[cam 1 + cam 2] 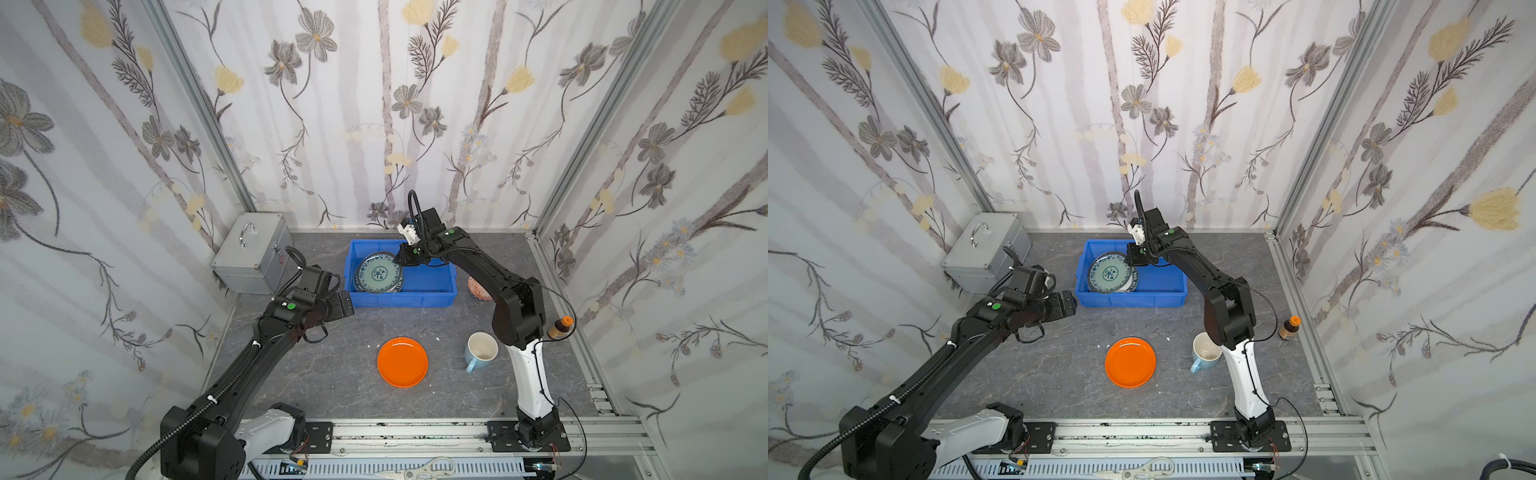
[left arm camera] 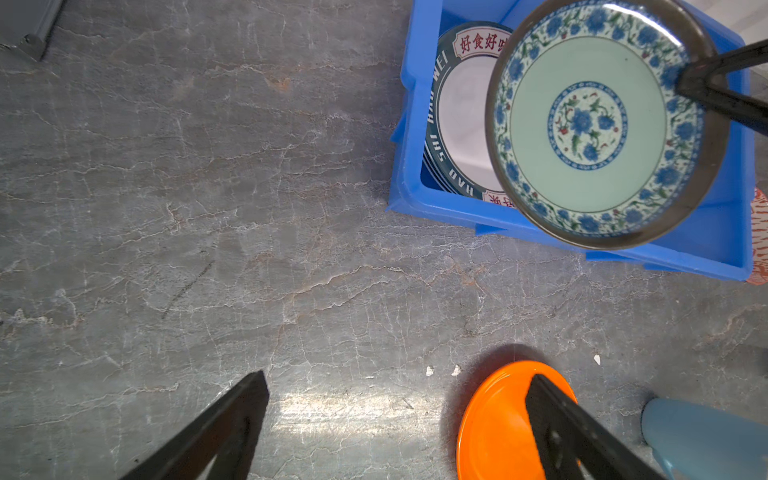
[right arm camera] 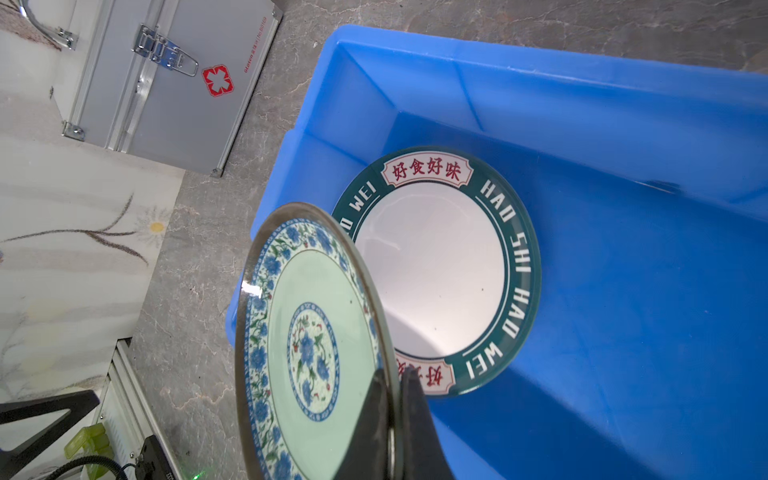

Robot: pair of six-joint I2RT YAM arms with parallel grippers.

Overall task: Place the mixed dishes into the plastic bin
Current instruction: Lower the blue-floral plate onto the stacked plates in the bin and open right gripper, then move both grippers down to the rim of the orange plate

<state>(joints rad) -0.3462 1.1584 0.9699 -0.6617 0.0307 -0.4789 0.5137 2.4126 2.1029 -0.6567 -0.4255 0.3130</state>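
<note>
**Step in hand:** delivery of the teal plate [image 1: 378, 273] to the bin [image 1: 415, 299].

**Right end effector** [image 3: 395, 372]: clenched on the rim of the teal plate. It holds the plate tilted over the left half of the bin. A lettered plate [image 3: 432, 266] lies flat on the bin floor, partly beneath the held plate. Whether the two plates touch cannot be told.

**Left end effector** [image 2: 397, 376]: released, with the jaws wide and nothing between them. It hovers above the worktop [image 1: 332, 374], just beside the bin's near left corner.

**Outstanding items:**
- An orange plate [image 1: 402, 361] lies on the worktop, well apart from the bin.
- A mug [image 1: 482, 351] stands upright near the right arm's base.
- A bowl [image 1: 478, 289] sits just beside the bin's right end, partly hidden by the right arm.

**Assessment:** the task is partly done. One plate is seen in the bin, a second is at the point of release, and three items are on the worktop.

**Next move calls for:**
- Lower and level the teal plate until it rests on the lettered plate, then open the jaws. Released from a tilt, it is likely to slide or strike the wall.
- Withdraw straight up, clear of the bin's rim.
- The orange plate lies flat, so a rim pinch at a shallow angle will be needed. The left arm looks better placed for it.
</note>
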